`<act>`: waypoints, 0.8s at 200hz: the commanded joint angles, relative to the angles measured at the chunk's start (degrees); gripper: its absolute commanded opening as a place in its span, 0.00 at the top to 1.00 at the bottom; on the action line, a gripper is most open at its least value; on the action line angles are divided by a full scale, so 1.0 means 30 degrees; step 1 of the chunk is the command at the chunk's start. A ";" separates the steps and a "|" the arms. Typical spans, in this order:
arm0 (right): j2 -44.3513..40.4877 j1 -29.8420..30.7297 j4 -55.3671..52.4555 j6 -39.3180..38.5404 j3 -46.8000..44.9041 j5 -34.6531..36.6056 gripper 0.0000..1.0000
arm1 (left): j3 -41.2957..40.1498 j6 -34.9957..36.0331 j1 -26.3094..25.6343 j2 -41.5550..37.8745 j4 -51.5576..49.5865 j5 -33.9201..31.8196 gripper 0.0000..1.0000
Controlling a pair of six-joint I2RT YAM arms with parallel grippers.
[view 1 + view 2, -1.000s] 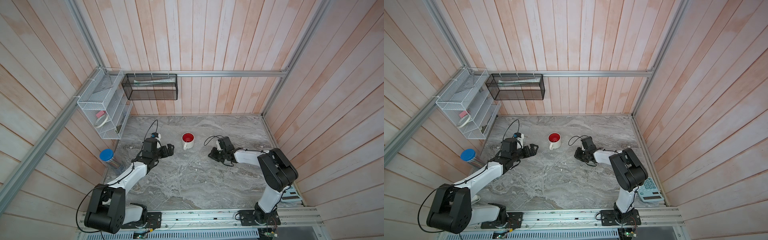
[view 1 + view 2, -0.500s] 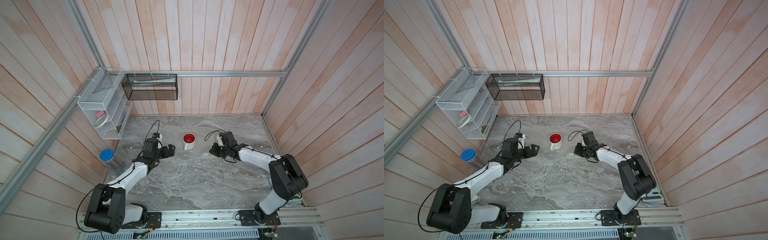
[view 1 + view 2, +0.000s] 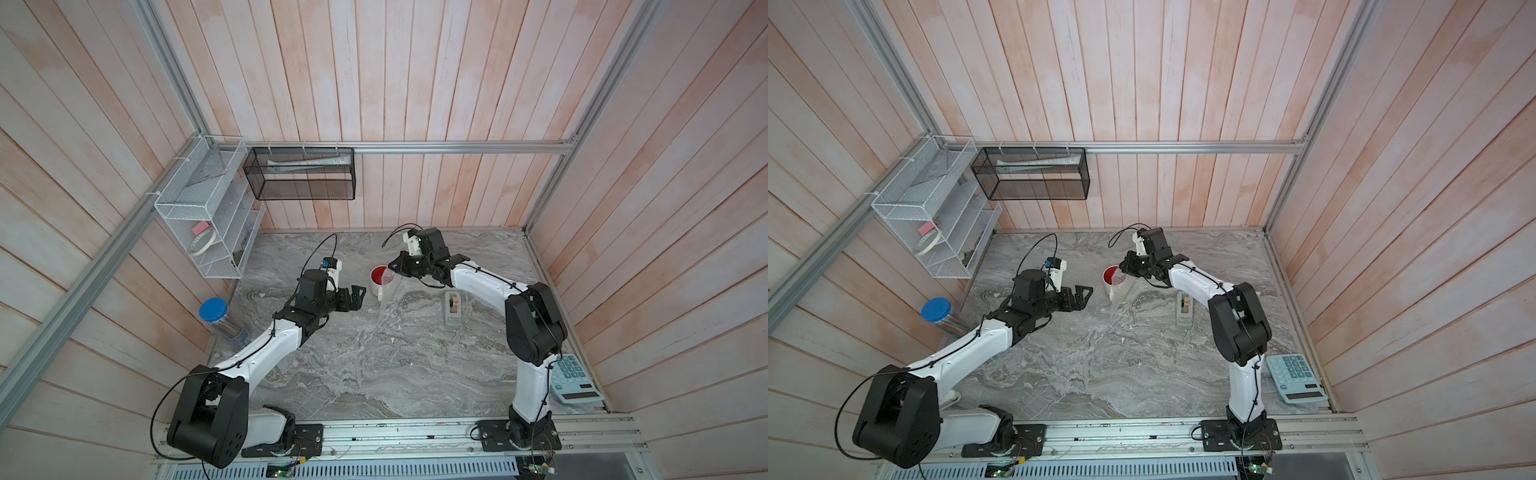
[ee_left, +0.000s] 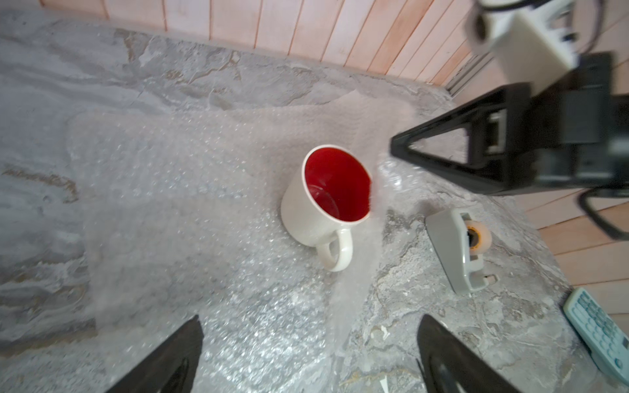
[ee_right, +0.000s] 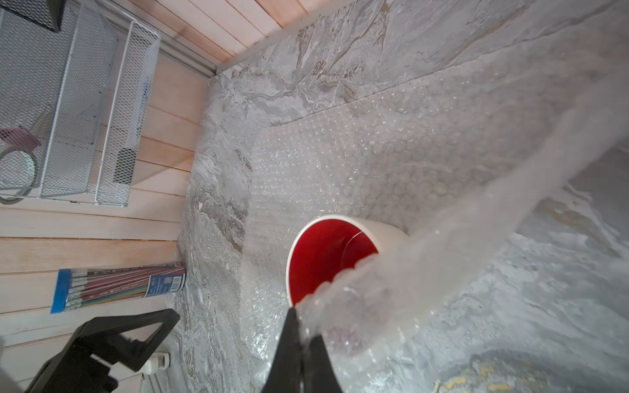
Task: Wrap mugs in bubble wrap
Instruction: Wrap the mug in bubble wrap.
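Note:
A white mug (image 4: 299,211) with a red inside (image 5: 316,262) stands upright on the clear bubble wrap (image 4: 204,190), handle towards the front, mid-table in both top views (image 3: 379,279) (image 3: 1112,279). My right gripper (image 5: 303,326) is shut on the wrap's right edge and holds it raised against the mug's rim (image 3: 392,266) (image 3: 1124,266). The lifted wrap (image 5: 442,238) slopes down to the table and hides the mug's right side. My left gripper (image 4: 309,320) is open and empty, hovering over the sheet just left of the mug (image 3: 359,293) (image 3: 1086,293).
A grey tape dispenser (image 3: 453,309) (image 4: 456,251) stands right of the mug. A calculator (image 3: 575,378) lies at the front right edge. A blue-lidded pencil tube (image 3: 214,309) leans at the left wall below a white wire rack (image 3: 199,216). A black mesh basket (image 3: 303,174) hangs on the back wall.
My right gripper closed on the wrap's edge, then rose and moved left to the mug, pulling the edge up to the rim. The left arm has barely moved.

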 commanded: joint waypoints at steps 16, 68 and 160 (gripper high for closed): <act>0.1091 0.0170 -0.0021 -0.0056 0.1341 -0.0786 1.00 | 0.2019 0.1638 -0.0484 0.2344 0.0408 0.2224 0.00; 0.1613 0.0192 0.0043 0.0210 0.1908 -0.1240 1.00 | 0.3727 0.2027 -0.1083 0.5068 0.0846 0.1793 0.00; 0.1726 0.0241 0.0164 0.0238 0.1525 -0.1746 1.00 | 0.6571 0.1492 -0.1137 0.8528 0.1364 -0.0974 0.00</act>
